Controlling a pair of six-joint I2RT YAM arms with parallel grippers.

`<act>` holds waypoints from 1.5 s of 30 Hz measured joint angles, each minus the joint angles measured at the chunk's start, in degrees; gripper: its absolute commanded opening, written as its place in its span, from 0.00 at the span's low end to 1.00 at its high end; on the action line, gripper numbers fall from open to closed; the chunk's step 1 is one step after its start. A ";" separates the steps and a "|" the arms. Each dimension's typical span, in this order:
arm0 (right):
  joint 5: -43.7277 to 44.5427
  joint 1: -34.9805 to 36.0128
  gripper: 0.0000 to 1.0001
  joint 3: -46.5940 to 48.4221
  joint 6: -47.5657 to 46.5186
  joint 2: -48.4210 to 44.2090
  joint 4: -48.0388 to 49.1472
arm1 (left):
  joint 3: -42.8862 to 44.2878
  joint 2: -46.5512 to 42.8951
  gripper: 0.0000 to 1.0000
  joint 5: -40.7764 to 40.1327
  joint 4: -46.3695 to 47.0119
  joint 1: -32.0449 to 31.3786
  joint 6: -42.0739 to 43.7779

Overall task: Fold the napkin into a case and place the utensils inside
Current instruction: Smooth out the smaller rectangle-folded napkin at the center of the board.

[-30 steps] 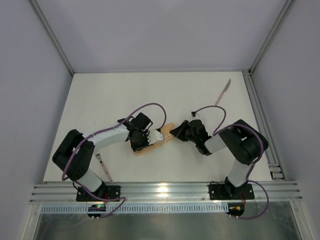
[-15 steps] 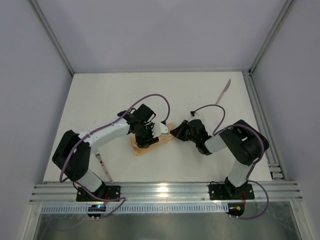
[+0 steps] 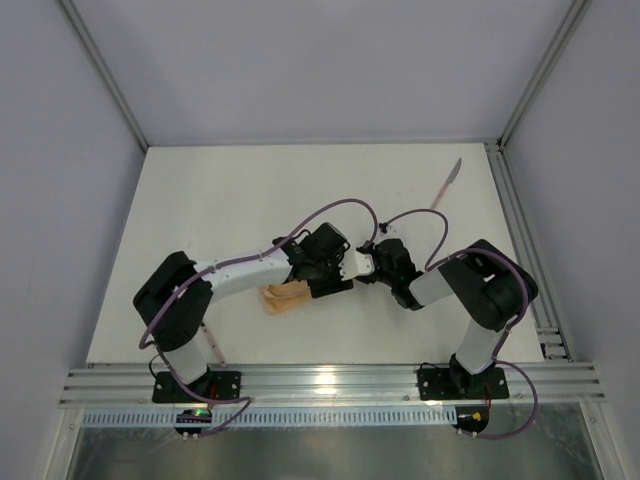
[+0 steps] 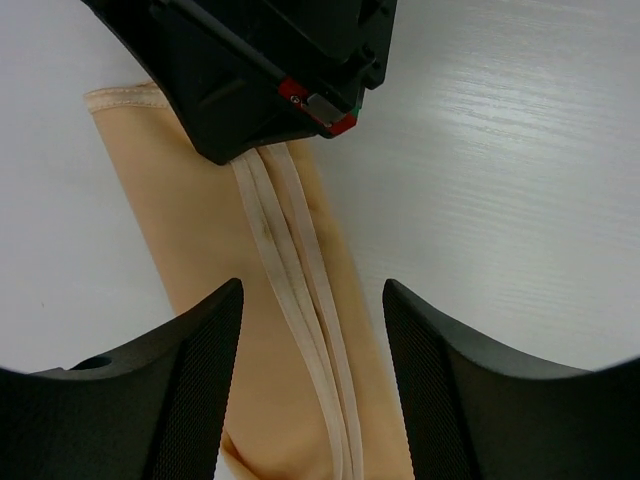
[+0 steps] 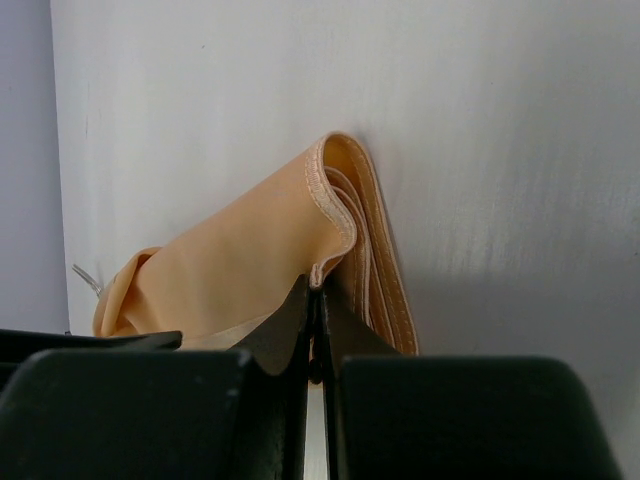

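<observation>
The peach-orange napkin (image 3: 283, 297) lies folded into a narrow strip at the table's middle, mostly hidden under my left arm. My right gripper (image 3: 369, 269) is shut on the strip's right end and holds a hem corner (image 5: 318, 276) lifted, so the cloth (image 5: 250, 260) bulges up. My left gripper (image 3: 349, 271) is open just above the strip (image 4: 300, 330), one finger (image 4: 190, 390) on each side, facing the right gripper's black body (image 4: 270, 70). The knife (image 3: 447, 183) lies at the far right. The fork (image 3: 210, 338) lies near the left arm's base.
An aluminium rail (image 3: 520, 220) runs along the table's right edge and another (image 3: 330, 383) along the near edge. Purple cables (image 3: 330, 210) loop above both wrists. The two grippers are nearly touching.
My left gripper has slid right along the folded napkin until it is up against the right gripper. The right gripper has stayed put, still pinching the cloth's end.
</observation>
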 measured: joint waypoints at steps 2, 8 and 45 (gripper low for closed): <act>-0.50 0.00 0.04 0.00 0.09 0.00 -0.07 | -1.01 1.09 0.61 -1.38 1.60 -0.26 -0.63; -1.62 0.00 0.04 -0.13 0.33 0.00 -0.09 | -1.31 5.09 0.57 -3.61 5.60 -0.37 -2.78; -3.58 1.86 0.04 -3.58 7.10 -0.11 4.57 | -2.05 2.91 0.49 -7.02 7.82 -0.52 -14.03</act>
